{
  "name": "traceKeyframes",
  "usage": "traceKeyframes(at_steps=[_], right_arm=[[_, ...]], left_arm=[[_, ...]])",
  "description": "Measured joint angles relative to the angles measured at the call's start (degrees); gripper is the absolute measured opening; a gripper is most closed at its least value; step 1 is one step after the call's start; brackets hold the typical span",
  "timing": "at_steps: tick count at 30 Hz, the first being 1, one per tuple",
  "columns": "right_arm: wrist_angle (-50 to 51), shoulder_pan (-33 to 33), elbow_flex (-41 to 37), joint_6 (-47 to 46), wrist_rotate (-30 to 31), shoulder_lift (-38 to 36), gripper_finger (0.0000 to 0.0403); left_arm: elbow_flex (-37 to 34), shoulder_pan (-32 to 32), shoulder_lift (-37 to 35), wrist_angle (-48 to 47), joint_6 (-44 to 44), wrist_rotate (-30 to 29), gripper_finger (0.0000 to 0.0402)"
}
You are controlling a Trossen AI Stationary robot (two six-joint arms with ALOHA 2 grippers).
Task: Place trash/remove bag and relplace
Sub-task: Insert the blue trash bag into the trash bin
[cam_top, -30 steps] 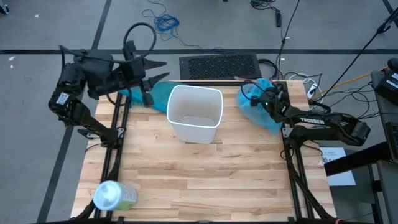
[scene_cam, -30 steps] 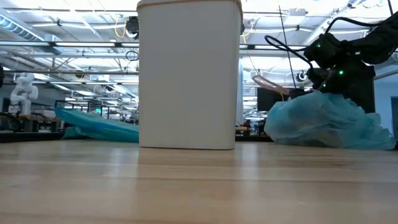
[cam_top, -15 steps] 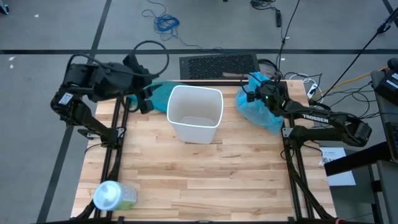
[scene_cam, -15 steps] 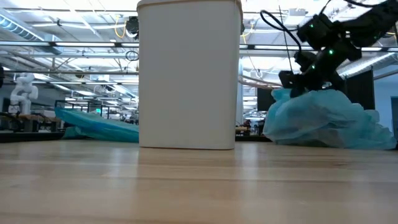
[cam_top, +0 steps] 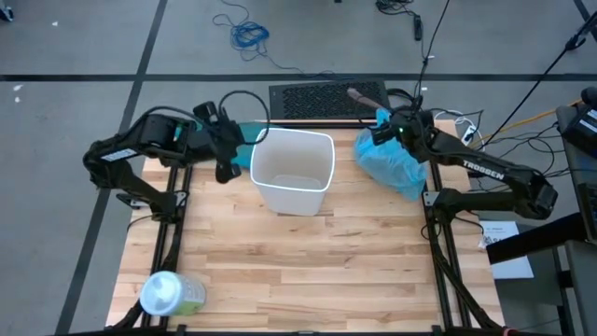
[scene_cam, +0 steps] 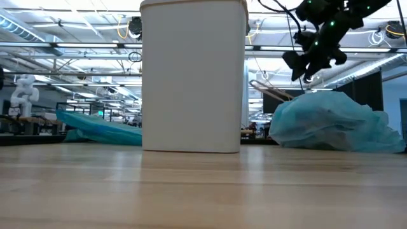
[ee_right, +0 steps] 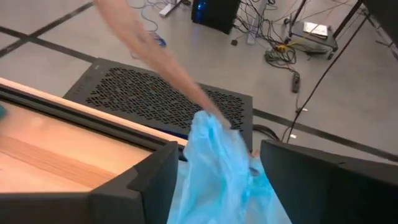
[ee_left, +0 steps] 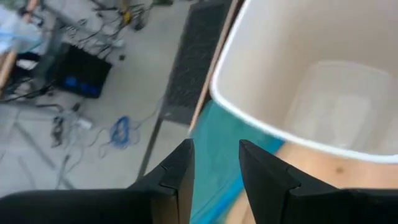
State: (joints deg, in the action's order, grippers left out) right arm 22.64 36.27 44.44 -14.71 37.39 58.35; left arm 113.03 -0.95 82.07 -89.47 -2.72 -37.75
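Observation:
The white bin point(cam_top: 292, 168) stands open and unlined at the table's far middle. The light-blue bag point(cam_top: 392, 161) lies bunched on the table right of it, resting on its underside point(scene_cam: 331, 143). My right gripper point(scene_cam: 304, 69) hangs open just above the bag's top, clear of it. A darker teal bag point(cam_top: 244, 138) lies flat left of the bin. Above it, my left gripper point(ee_left: 214, 168) is open and tipped down beside the bin's left wall. The trash is out of view.
A blurred stick-like thing reaches over the black grille point(cam_top: 328, 98) at the far edge, near the light-blue bag. A pale-green container with a white lid point(cam_top: 168, 294) lies at the near left corner. The table's near half is bare wood.
My right gripper has let go of the light-blue bag's top and risen clear of it; the bag stays bunched on the table. My left gripper has come down and tipped toward the teal bag beside the bin. The stick-like thing at the far edge has shifted.

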Motion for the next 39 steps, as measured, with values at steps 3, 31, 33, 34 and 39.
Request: traceKeyframes(at_steps=[3,31,33,34,39], right_arm=[[1.4,-0.8,1.9,1.8,-0.3,-0.4,0.023],[-17.4,-4.8,11.2,6.5,-44.4,13.3,0.0002],[-17.8,-5.0,11.2,6.9,-47.9,13.9,0.0002],[-17.8,-5.1,11.2,7.1,-49.0,13.9,0.0001],[-17.3,-6.4,11.2,7.5,-49.7,13.7,0.0001]], left_arm=[[-5.8,2.5,-2.9,4.5,0.0,-1.0,0.0102],[-32.1,36.4,-5.2,41.0,10.9,47.6,0.0001],[-32.6,35.6,-5.4,41.3,10.0,51.3,0.0001],[-32.8,35.1,-5.5,41.3,9.3,52.2,0.0001],[-33.7,30.8,-5.3,40.8,7.5,56.1,0.0]])
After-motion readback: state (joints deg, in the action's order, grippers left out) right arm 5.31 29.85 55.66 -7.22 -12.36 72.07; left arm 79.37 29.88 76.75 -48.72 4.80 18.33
